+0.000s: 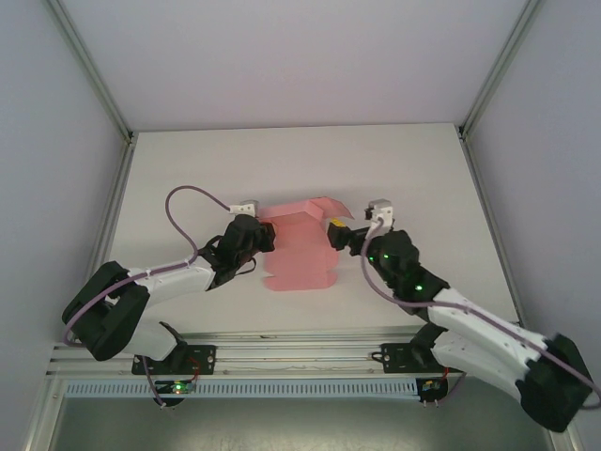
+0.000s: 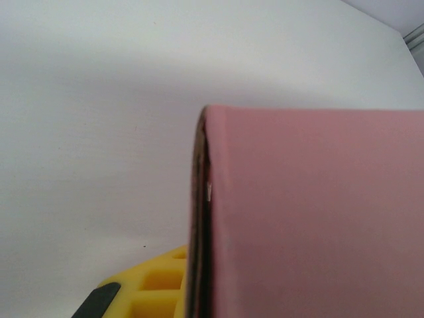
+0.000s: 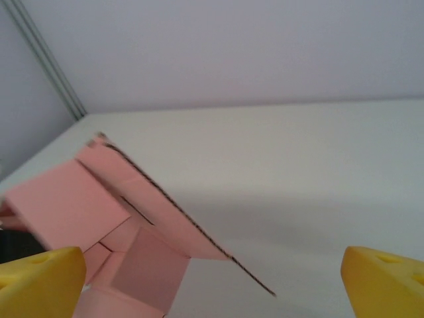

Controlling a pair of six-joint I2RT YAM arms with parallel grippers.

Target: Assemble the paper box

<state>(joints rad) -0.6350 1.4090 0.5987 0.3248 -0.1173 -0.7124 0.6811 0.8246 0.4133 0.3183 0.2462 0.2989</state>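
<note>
1. The left gripper [image 1: 255, 235] is pinching the left edge of the box [image 1: 299, 254], with its fingers pressed together on the card. In the left wrist view, one yellow finger [image 2: 149, 288] is lying against the card's folded edge.
2. The box is lying mid-table [image 1: 188, 169] between the two grippers and is only partly folded. Its near panels are resting flat, while a far flap [image 1: 329, 207] is standing up and leaning right.
3. The right gripper [image 1: 340, 231] is hovering just beside the box's right edge. Its fingers [image 3: 40, 281] are spread wide and gripping nothing. In the right wrist view, the raised flap is sitting ahead of the gap, left of centre.
4. Judgement: the left arm is acting as anchor, and the right arm appears to be lining up to take the raised flap and fold it over.
5. Recommended: the left grip should be staying firm and low so the sheet is not sliding. The right gripper should be shifting left until the flap is centred between its fingers, then closing on the flap's free edge rather than its corner.
6. Risk: the card looks thin. Pulling across the crease instead of along the fold is likely to buckle the panel or tug it out of the left pinch.
</note>
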